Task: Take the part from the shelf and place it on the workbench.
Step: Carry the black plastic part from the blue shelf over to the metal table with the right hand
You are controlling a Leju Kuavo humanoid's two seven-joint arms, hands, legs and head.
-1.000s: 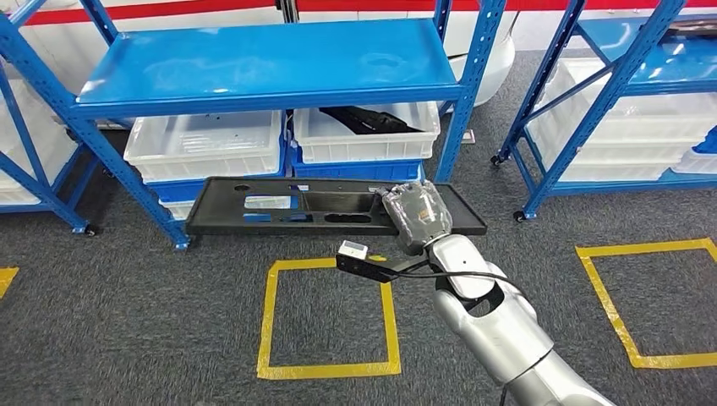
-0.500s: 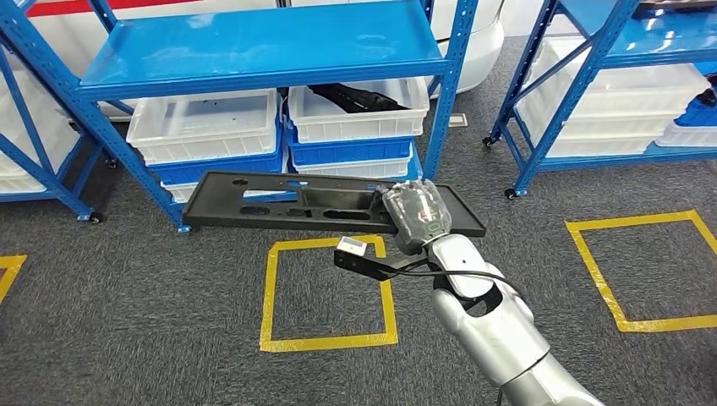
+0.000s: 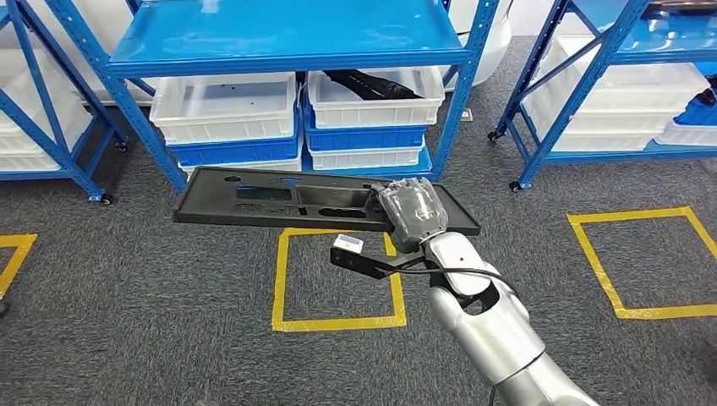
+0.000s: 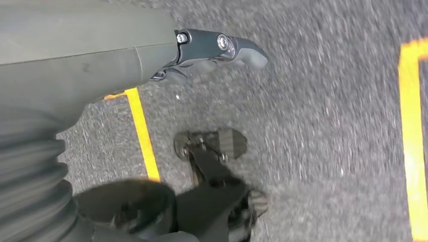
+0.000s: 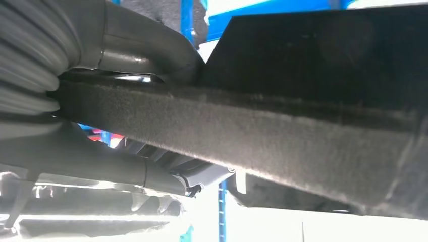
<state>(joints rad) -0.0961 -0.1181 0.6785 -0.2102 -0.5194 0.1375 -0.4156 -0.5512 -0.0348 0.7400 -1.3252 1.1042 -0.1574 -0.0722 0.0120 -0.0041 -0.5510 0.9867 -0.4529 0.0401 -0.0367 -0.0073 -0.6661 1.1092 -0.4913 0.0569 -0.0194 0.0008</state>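
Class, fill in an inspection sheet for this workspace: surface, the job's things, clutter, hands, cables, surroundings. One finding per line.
Surface: grey carpet floor with yellow tape squares; no workbench seen.
Job's things: long black panel part, off the shelf, roughly level above the floor.
Clutter: nothing seen.
Hands: right hand grips the part near one end; left hand hangs above the floor, holding nothing, fingers curled.
Cables: black cable at the right wrist.
Surroundings: blue shelf racks holding white bins and blue bins.
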